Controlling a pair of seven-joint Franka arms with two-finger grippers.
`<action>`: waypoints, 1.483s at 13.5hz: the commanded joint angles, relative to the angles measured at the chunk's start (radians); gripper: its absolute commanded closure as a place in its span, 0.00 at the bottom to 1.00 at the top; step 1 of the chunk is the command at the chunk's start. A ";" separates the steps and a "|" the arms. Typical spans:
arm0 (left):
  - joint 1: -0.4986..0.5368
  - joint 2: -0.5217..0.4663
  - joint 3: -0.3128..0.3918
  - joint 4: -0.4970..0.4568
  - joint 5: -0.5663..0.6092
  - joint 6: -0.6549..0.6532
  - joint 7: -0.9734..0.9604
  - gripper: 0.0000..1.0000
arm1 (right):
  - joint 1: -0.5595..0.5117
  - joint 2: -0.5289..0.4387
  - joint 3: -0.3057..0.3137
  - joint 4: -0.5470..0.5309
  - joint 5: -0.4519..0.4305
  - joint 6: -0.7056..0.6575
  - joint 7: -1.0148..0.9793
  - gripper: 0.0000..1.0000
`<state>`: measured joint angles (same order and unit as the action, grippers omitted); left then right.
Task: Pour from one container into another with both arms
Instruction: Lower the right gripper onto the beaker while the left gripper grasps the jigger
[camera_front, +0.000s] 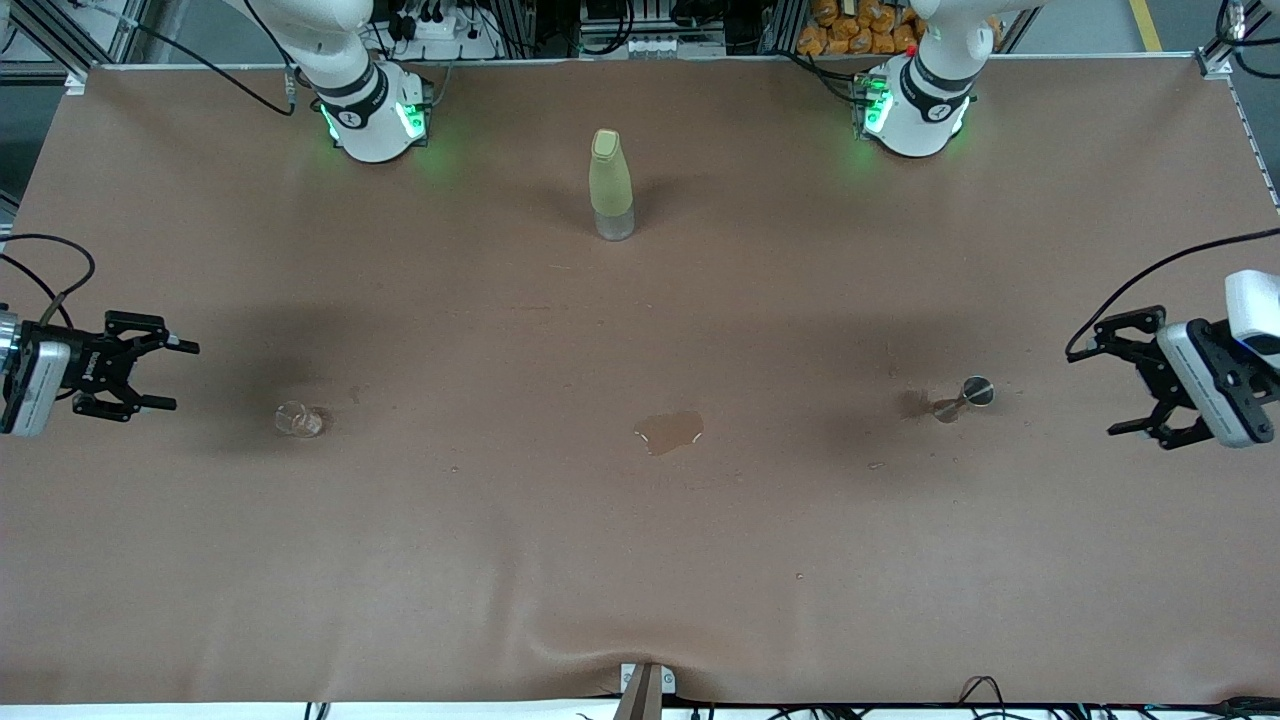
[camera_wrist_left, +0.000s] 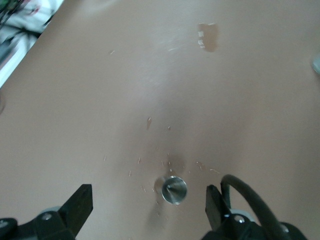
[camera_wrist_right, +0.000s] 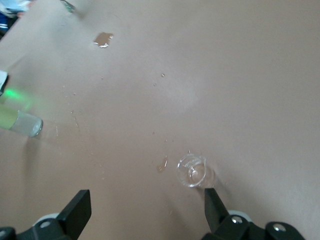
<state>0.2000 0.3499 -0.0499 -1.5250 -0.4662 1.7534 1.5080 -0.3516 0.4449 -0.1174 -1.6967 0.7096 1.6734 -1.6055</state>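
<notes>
A small clear glass (camera_front: 299, 420) (camera_wrist_right: 192, 171) stands on the brown table toward the right arm's end. A small metal measuring cup (camera_front: 965, 397) (camera_wrist_left: 174, 190) stands toward the left arm's end. My right gripper (camera_front: 180, 375) (camera_wrist_right: 146, 206) hangs open over the table's end just outside the glass, holding nothing. My left gripper (camera_front: 1095, 391) (camera_wrist_left: 148, 202) hangs open over the other end, with the metal cup showing between its fingers farther off and untouched. A yellow-green bottle (camera_front: 611, 185) (camera_wrist_right: 20, 122) stands upright between the two arm bases.
A small puddle (camera_front: 668, 432) (camera_wrist_left: 207, 36) (camera_wrist_right: 103, 39) lies on the table (camera_front: 640, 560) midway between glass and metal cup. Droplets speckle the cloth around both. The cloth is wrinkled at the edge nearest the front camera.
</notes>
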 joint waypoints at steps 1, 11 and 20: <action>0.044 0.064 -0.005 0.009 -0.100 -0.040 0.307 0.00 | -0.050 0.043 0.013 -0.014 0.103 -0.039 -0.139 0.00; 0.179 0.336 -0.007 0.008 -0.262 -0.216 0.713 0.00 | -0.092 0.265 0.016 -0.011 0.375 -0.116 -0.718 0.00; 0.176 0.465 -0.007 0.013 -0.305 -0.213 0.874 0.00 | -0.129 0.537 0.035 0.170 0.533 -0.190 -0.804 0.00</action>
<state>0.3699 0.7888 -0.0587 -1.5319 -0.7491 1.5587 2.3473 -0.4656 0.9276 -0.1042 -1.5879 1.1933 1.5080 -2.4046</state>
